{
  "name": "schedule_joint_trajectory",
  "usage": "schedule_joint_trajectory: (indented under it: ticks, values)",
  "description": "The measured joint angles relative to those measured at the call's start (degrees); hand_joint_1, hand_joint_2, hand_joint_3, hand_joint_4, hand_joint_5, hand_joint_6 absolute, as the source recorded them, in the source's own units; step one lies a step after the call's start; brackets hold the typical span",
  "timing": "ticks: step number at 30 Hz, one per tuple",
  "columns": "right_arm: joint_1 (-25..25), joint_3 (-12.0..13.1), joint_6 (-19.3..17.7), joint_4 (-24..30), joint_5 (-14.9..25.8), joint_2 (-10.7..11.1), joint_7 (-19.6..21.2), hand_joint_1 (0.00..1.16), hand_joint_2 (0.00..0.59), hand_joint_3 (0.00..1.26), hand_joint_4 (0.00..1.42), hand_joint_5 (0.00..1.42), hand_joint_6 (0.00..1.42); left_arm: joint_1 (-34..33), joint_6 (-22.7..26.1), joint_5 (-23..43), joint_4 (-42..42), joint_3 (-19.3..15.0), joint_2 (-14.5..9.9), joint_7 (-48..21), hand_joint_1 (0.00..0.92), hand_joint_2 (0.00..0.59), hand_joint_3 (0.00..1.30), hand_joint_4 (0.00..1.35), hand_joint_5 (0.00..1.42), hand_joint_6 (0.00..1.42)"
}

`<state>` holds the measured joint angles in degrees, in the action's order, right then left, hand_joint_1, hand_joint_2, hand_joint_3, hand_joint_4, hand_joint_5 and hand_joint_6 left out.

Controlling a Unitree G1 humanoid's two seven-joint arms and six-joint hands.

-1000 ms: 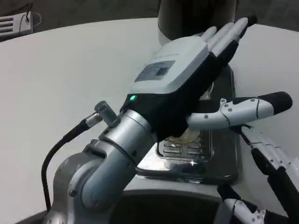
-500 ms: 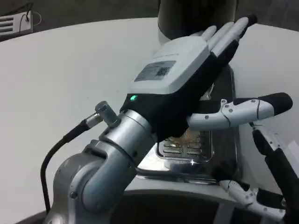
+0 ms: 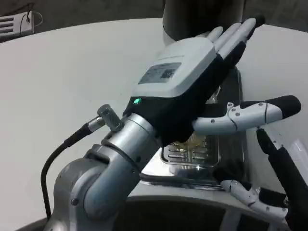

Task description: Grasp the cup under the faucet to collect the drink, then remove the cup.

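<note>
Right hand (image 3: 269,192) shifted slightly (cut off) | left hand (image 3: 192,77) fingers spread, hiding cup

Two hands: the left hand (image 3: 192,72) stretched flat over the middle of the scene, and the right hand (image 3: 276,190) low at the right edge. Two silver forearms, though only the left forearm (image 3: 103,178) shows plainly. One white table (image 3: 62,77). One dark dispenser (image 3: 202,14) at the back, its upper part cut off by the frame. One shiny drip tray (image 3: 192,156) with a slotted grate, partly hidden under the left hand. One black cable (image 3: 60,151) running from the left wrist. One small slatted object (image 3: 14,24) in the far left corner, too cropped to name.
</note>
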<state>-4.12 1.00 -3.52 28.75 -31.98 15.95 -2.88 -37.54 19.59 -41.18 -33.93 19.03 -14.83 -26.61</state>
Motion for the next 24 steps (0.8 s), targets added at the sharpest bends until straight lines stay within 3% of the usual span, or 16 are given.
schedule_joint_trajectory:
  ticks: [10,17,24]
  values:
    - [1.85,-1.30,1.14,-1.35,0.26,0.01,-0.22,0.49,0.270,0.00,0.01,0.03,0.13,1.46,-0.14,-0.10,-1.37,-0.58,0.12,0.22,0.000,0.142,0.00,0.00,0.01,0.00]
    - [2.05,-1.61,1.22,-1.50,0.95,0.14,-0.30,0.50,0.270,0.00,0.01,0.03,0.13,8.61,-5.36,-0.29,-5.39,-3.71,3.42,11.18,0.000,0.147,0.00,0.00,0.03,0.00]
    - [2.89,-2.16,1.72,-2.06,1.41,0.11,-0.84,0.51,0.264,0.00,0.01,0.03,0.13,16.82,-10.40,-2.32,-8.14,-7.55,5.17,20.56,0.000,0.151,0.00,0.00,0.04,0.00]
